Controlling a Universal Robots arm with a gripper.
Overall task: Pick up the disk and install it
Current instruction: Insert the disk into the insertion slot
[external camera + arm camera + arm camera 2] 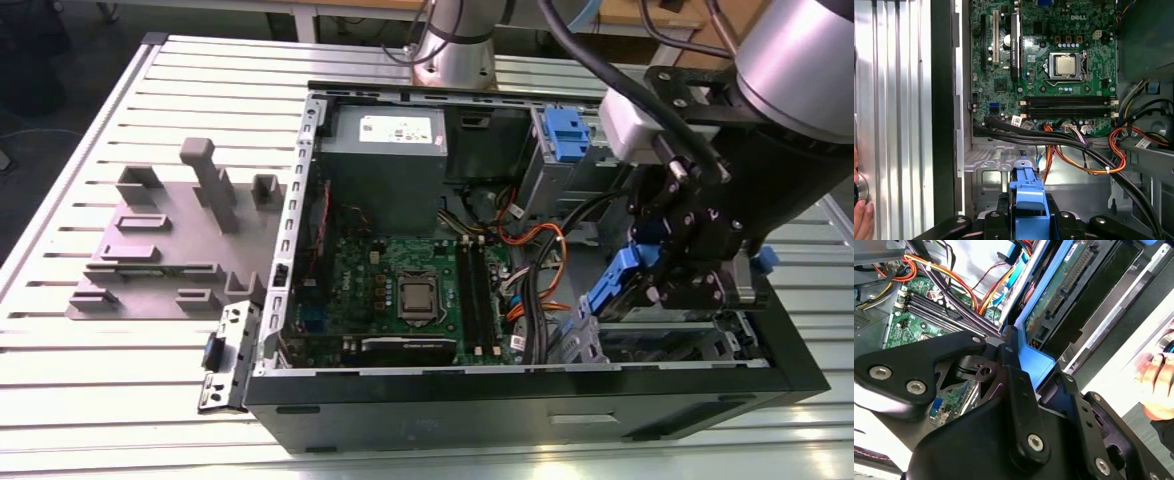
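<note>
Blue plastic rails on the disk (1026, 197) are pinched tight between the black gripper (683, 292) jaws, so it's hanging tilted over the metal drive bay (667, 345) of the case (534, 400). Further back: green motherboard (1054, 60), orange cables (1074, 162), ribbed aluminium table (107, 400).

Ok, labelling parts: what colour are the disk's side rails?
Blue; the disk shows best in the first wrist view.

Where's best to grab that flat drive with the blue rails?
Probably the disk by its blue rail at the end opposite the connector, coming from that end as the gripper does: it's flat and thin, fitting between the jaws, and the connector end is left free.
</note>
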